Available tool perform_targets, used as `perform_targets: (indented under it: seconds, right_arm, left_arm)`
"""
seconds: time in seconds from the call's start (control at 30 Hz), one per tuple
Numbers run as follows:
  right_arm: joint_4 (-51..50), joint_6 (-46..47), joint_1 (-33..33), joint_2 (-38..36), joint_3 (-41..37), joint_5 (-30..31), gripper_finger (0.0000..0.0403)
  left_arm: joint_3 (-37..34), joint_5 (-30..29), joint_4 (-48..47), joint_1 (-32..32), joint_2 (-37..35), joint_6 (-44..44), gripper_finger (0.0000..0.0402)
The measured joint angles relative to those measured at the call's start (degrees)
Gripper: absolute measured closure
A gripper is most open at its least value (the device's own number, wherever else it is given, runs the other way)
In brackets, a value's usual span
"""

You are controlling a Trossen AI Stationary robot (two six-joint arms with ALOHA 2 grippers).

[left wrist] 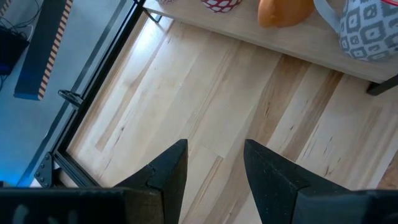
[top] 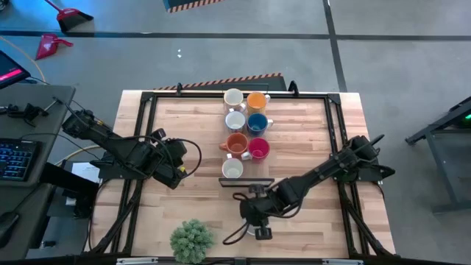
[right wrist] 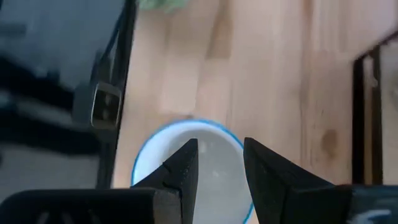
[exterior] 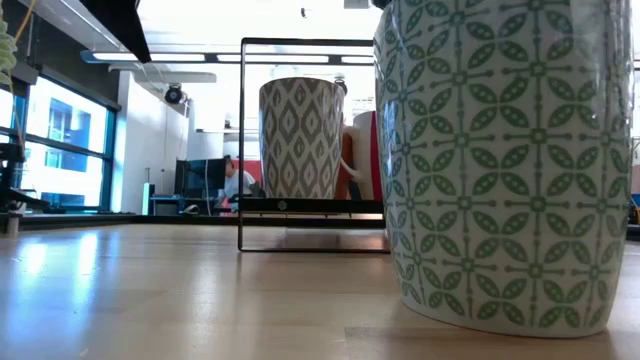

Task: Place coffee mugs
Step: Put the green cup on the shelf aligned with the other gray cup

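Near front edge | right gripper [right wrist: 219, 163] spread over round glazed white mug [right wrist: 186, 158] | left gripper [left wrist: 214, 163] spread

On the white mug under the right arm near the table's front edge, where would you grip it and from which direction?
Take the white mug by its rim, coming from straight above. It stands upright with its mouth open, and the right hand is already over the opening, fingers apart, so one finger could go inside the wall and one outside.

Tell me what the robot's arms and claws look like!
Both arms are dark, nearly black, built from chunky jointed segments. The left arm has a black cable looping beside its wrist, and so does the right arm. Each ends in a claw with two dark, wedge-shaped fingers: the left claw and the right claw. A small yellow marking shows near the left claw.
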Motion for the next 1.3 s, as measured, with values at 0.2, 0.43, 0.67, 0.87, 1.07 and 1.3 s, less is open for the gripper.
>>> perform_targets:
  seconds: [0.2,0.43,0.67,0.87,1.07,1.3]
  right_arm:
    - [-5.79,-15.16,-1.92,0.0,0.0,-2.38,0.0297]
    - [-5.64,-19.65,-3.51,0.28,0.0,-4.27,0.0297]
    - [-2.25,-20.15,-3.16,0.28,0.0,-4.88,0.0297]
    - [0.06,-19.87,-2.78,1.01,0.08,-5.56,0.0297]
    - [0.27,-19.67,-2.39,3.35,0.07,-5.6,0.0297]
    - [-0.81,-21.42,-2.43,5.07,0.07,-5.78,0.0297]
  left_arm:
    - [0.02,0.22,0.07,0.02,0.0,0.41,0.0255]
    - [0.02,0.26,0.42,0.02,-0.02,0.41,0.0255]
    - [0.02,0.26,0.39,0.0,-0.02,0.39,0.0255]
    - [0.02,0.26,0.39,0.02,0.0,0.4,0.0254]
    - [0.04,0.28,0.69,0.01,-0.01,0.41,0.0254]
    - [0.04,0.28,0.83,0.01,0.0,0.41,0.0255]
